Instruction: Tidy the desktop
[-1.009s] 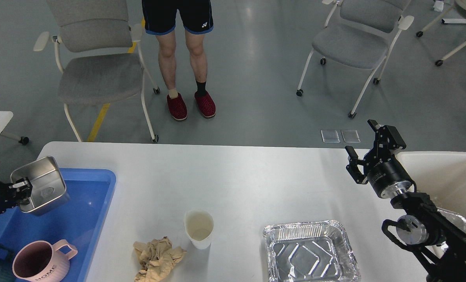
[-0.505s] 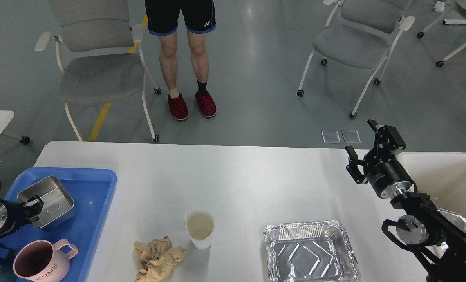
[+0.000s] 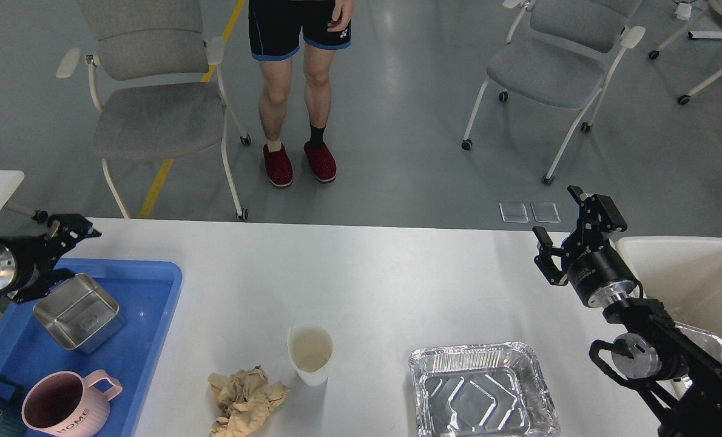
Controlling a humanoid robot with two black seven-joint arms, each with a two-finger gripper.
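We are lifting the left gripper [image 3: 64, 252], now spread and empty, off the steel tin [image 3: 79, 312] released in the blue tray [image 3: 155, 291]; right gripper [image 3: 564, 233] hanging parted over the desktop [image 3: 361, 273], where cup [image 3: 309, 354], crumpled paper [image 3: 246, 400] and foil pan [image 3: 482, 391] are awaiting clearing

Cup [image 3: 309, 354] between paper wad [image 3: 246, 401] and foil tray [image 3: 481, 388], on desktop [image 3: 367, 273]

white worktop [image 3: 367, 273], blue tray [image 3: 148, 285], shiny silver tin [image 3: 79, 312], pink mug [image 3: 64, 406] with dark HOME lettering, tan crumpled paper [image 3: 246, 400], cream cup [image 3: 309, 352], ribbed silver foil pan [image 3: 482, 388], black hands.
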